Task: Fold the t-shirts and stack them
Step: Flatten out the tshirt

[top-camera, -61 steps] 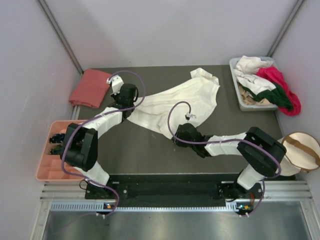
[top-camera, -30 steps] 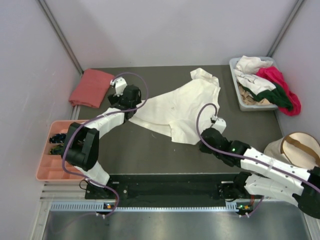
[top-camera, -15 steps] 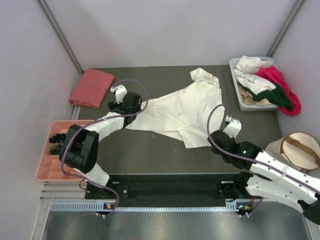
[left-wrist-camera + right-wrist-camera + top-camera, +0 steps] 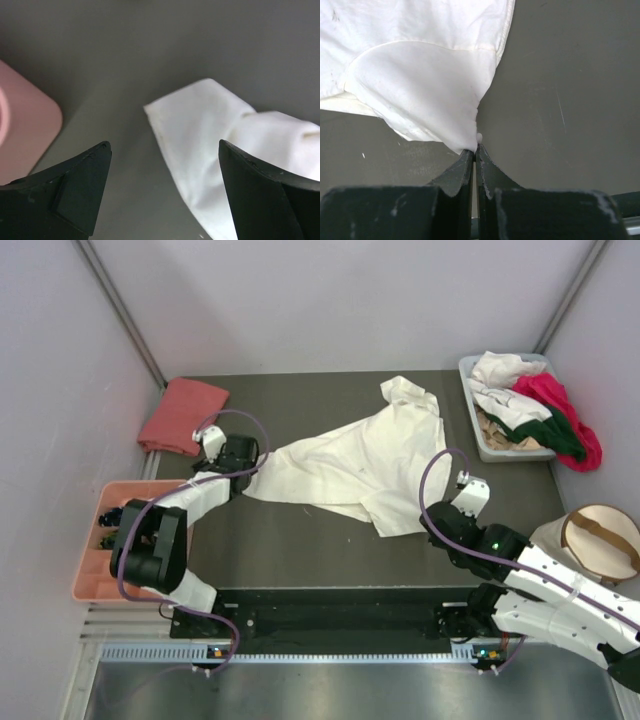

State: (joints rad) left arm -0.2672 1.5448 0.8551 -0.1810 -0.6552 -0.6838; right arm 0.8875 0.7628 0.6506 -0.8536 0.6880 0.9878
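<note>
A dark table [image 4: 300,540] fills the middle. At 9 o'clock, off its edge, sits a pink compartment tray [image 4: 95,575] with small dark items in its far cells. A grey bin [image 4: 471,410] stands at 2 o'clock. A round beige pouch [image 4: 590,558] with a tan strap [image 4: 600,530] lies at 4 o'clock.

Rumpled cream-white t-shirt [image 4: 345,465], spread diagonally

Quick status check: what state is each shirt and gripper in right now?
Large cream-white t-shirt: unfolded, stretched across the table.
Salmon-pink shirt: folded, at the far-left corner.
White, magenta and dark green shirts: crumpled heap in the grey bin.
Left gripper: open over the cream shirt's end, not gripping.
Right gripper: shut on the cream shirt's corner.
</note>
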